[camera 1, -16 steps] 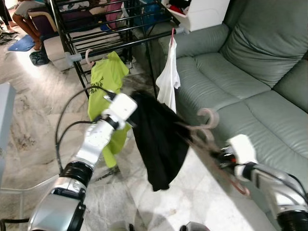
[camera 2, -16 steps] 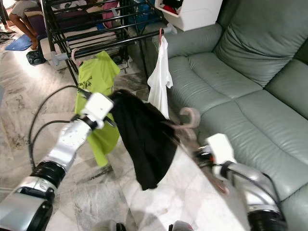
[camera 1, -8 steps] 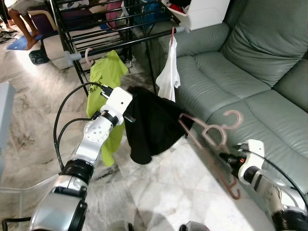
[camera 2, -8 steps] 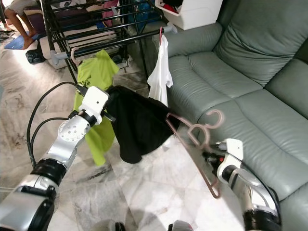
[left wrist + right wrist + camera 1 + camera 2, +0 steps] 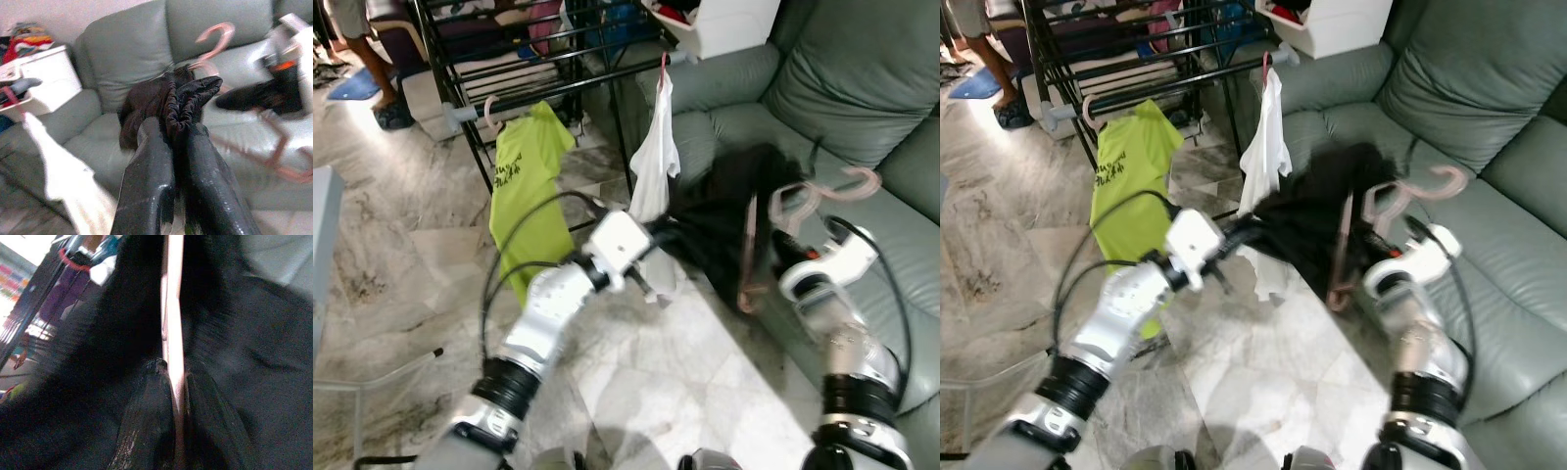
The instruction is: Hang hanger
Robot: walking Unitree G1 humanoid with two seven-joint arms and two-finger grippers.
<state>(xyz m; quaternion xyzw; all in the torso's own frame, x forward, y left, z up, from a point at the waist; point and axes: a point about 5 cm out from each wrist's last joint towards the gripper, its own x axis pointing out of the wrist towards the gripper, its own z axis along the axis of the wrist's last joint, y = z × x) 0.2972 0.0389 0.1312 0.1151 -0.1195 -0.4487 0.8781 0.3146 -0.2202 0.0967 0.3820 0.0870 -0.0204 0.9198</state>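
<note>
Right wrist view has my right gripper (image 5: 171,396) pinched tight on a thin pink bar of the hanger (image 5: 773,211), black cloth pressing in on both sides of it. From the head cameras that hanger stands nearly upright over the sofa (image 5: 862,78), its hooks up by the seat back and its long arm pointing down toward the floor. My left gripper (image 5: 178,142) is clamped on a bunched fold of the black garment (image 5: 720,211), which stretches between my two arms, just beside the hanger and partly draped on it. The drying rack (image 5: 529,59) lies ahead and to my left, well apart from the hanger, so the hook has to travel across my front toward the rail; the left arm is the nearer one to it, but the right arm has the hanger. I count one pink hanger in my grip, one black garment, and two pieces already hung on the rack: a green shirt (image 5: 524,186) and a white top (image 5: 651,162). A person's legs (image 5: 357,29) show beyond the rack.
</note>
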